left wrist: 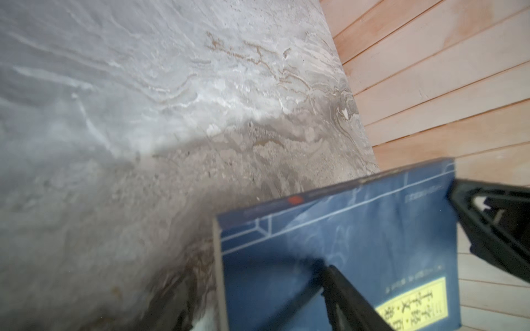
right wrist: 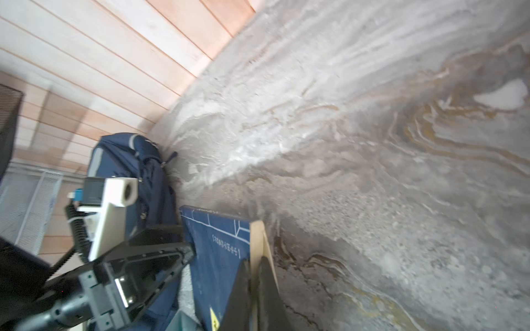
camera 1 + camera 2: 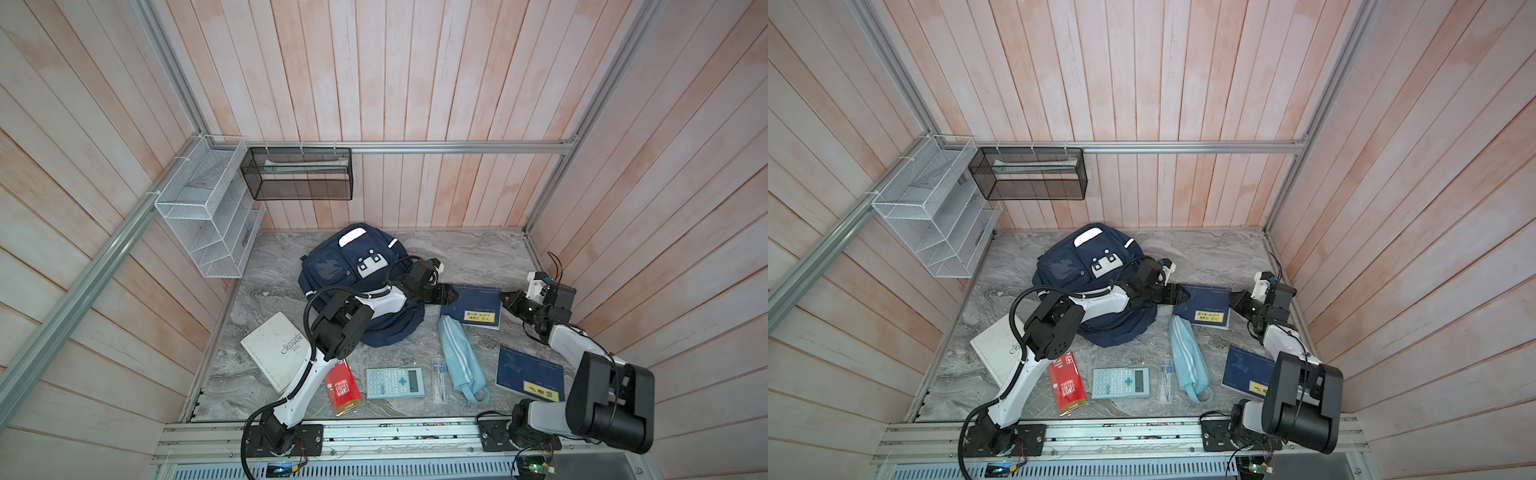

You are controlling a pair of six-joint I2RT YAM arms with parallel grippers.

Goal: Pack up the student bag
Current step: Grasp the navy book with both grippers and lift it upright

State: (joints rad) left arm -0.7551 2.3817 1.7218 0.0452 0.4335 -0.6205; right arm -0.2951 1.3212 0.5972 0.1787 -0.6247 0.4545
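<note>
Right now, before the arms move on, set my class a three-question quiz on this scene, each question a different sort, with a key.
1. True or false: the right gripper is shut on the far blue book.
2. What lies between the calculator and the pencil pouch? A mug; B clear sleeve; C stapler.
3. Fill in: the left gripper stands ____ at that book's other edge.
Key: 1 true; 2 B; 3 open.

Left arm (image 3: 386,301) hides much of the student bag (image 3: 328,266).
</note>
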